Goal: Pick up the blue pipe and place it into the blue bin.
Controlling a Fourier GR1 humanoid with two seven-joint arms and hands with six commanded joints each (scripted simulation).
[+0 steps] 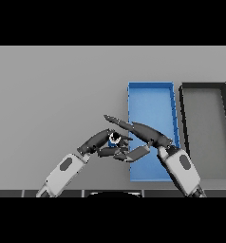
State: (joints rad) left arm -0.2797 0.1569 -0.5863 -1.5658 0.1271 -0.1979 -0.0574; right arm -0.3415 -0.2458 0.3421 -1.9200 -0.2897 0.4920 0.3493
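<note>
Nearest, entering from the lower left: white and grey left arm, ending in a dark left hand [97, 142] with fingers curled inward around a small blue pipe [114, 139], seen end-on as a round blue piece with a pale, dark-centred opening. Pipe pinched at the fingertips, just left of the blue bin's left wall, over the flat grey table [53, 95]; impossible to tell whether lifted or resting.

Entering from the lower right: white and grey right arm, ending in a dark right hand [145, 135] with fingers stretched long and straight, pointing left and slightly up, tips reaching past the pipe. Thumb extended below, toward the left hand's fingers, close to the pipe; contact unclear. Palm lying over the near left part of the bin.

Further back: rectangular blue open-topped bin [172, 114], long side running away from the robot, interior bare where visible.

Just beside it on the right: rectangular black-walled bin [182, 102] with a grey floor, parallel, a narrow gap between the two.
</note>
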